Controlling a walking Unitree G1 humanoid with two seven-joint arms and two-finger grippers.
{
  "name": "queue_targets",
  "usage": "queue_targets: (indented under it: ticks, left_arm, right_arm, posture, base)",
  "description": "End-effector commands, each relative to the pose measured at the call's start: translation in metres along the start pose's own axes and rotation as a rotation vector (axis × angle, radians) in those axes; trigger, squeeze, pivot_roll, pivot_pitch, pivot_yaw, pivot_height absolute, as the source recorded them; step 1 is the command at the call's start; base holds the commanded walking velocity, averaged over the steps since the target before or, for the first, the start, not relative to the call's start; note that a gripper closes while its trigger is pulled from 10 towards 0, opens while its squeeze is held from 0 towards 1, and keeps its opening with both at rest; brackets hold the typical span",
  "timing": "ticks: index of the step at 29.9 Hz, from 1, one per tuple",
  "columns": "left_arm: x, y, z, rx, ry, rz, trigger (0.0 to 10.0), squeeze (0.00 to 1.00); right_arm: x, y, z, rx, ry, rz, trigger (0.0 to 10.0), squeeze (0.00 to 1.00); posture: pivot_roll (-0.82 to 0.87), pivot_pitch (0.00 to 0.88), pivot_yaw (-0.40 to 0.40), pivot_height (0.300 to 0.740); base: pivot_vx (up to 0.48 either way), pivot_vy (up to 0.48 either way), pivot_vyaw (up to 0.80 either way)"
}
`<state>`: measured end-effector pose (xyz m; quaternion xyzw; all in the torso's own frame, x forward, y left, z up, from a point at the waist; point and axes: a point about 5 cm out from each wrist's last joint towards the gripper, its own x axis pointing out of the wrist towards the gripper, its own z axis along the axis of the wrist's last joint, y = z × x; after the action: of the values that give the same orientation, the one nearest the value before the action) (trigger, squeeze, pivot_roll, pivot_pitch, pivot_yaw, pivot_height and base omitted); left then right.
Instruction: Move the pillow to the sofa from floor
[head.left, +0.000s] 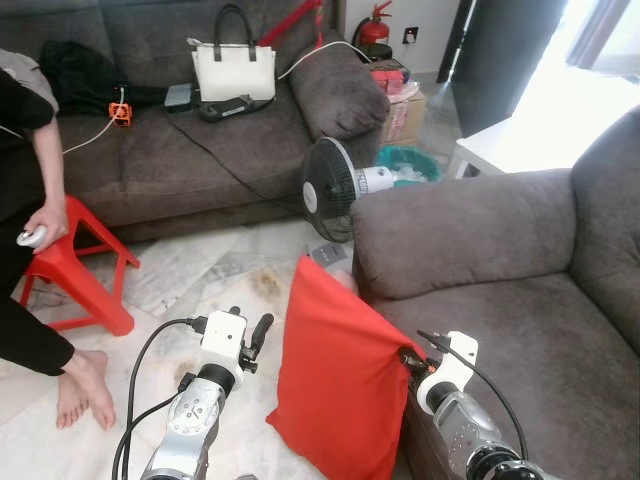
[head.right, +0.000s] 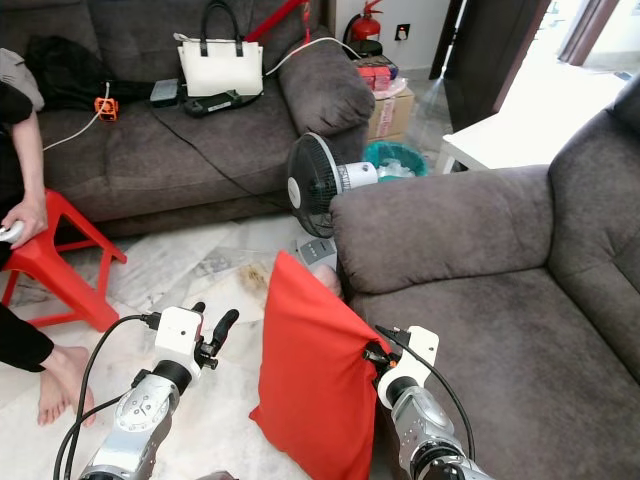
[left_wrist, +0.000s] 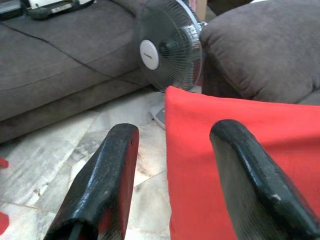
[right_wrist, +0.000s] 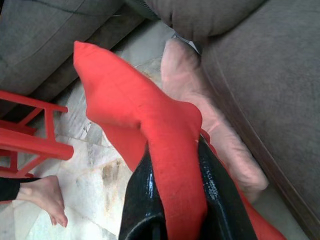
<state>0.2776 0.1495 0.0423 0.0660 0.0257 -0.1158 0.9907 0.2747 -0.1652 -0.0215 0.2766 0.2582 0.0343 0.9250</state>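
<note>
The red pillow hangs from my right gripper, in front of the grey sofa on the right. My right gripper is shut on the pillow's upper right edge; in the right wrist view the red fabric is pinched between the two black fingers. My left gripper hangs open a little left of the pillow, not touching it. Through the left wrist view the pillow shows between and beyond the spread fingers.
A black standing fan is just behind the pillow. A pale pink cushion lies at the sofa's base. A person sits at the left by a red stool, bare feet on the floor. The far sofa holds a white handbag.
</note>
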Motion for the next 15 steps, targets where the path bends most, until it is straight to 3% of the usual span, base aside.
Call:
queue_targets:
  ticks: [1, 15]
  left_arm:
    - [-0.0023, -0.0005, -0.0014, -0.009, -0.002, 0.0, 10.0, 0.0]
    - [0.0003, -0.0002, 0.0006, 0.025, -0.009, 0.01, 10.0, 0.0]
  right_arm:
    - [0.001, -0.0009, 0.0103, -0.012, -0.046, -0.001, 10.0, 0.0]
    - [0.0005, -0.002, 0.0101, -0.017, -0.048, -0.012, 10.0, 0.0]
  posture:
    - [0.1, 0.05, -0.023, 0.74]
    - [0.1, 0.047, -0.023, 0.74]
  base:
    - [0.0, 0.0, -0.8]
    - [0.0, -0.069, -0.8]
